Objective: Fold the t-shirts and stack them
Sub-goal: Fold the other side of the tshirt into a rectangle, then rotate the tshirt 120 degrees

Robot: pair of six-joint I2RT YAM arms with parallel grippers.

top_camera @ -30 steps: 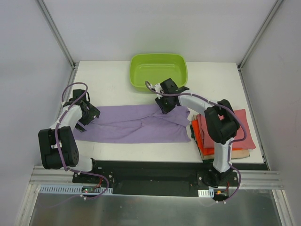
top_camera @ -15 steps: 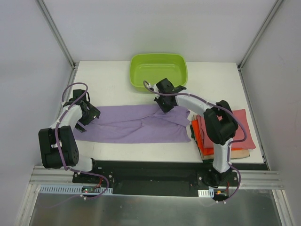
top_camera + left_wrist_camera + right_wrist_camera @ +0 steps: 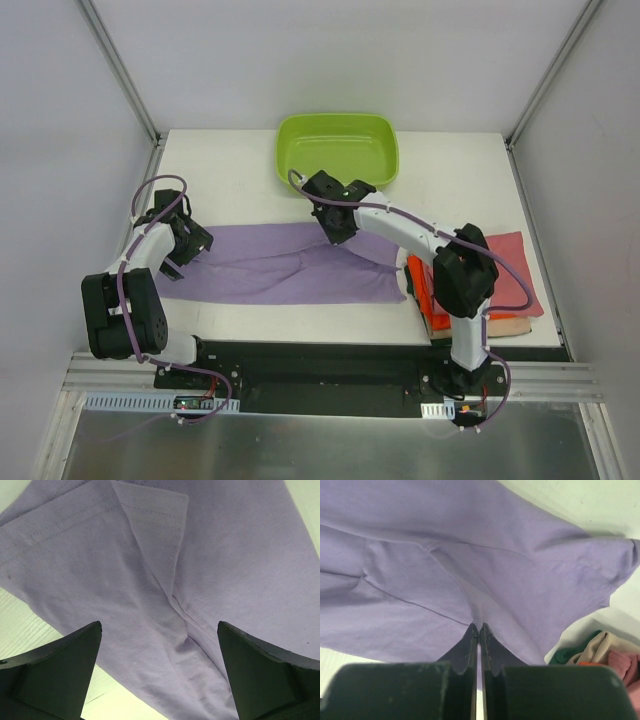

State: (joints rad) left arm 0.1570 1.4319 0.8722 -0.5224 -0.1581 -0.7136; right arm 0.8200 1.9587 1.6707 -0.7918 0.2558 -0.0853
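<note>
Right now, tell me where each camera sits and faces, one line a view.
Top external: above and behind the bases, facing down on the table; shows both arms, left hand, right hand, lilac t-shirt, green tub, folded stack.
Left wrist: on that wrist, facing down between its open fingers at the lilac t-shirt.
Right wrist: on that wrist, facing down past shut fingers pinching the lilac t-shirt; folded stack at lower right.
Shared: all show the lilac t-shirt; top and right wrist show the folded stack.

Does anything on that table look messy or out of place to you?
Nothing looks spilled or damaged. The lilac t-shirt lies wrinkled, with creases running to where the right gripper pinches it. The stack of folded shirts at the right is uneven, with the orange shirt poking out.
</note>
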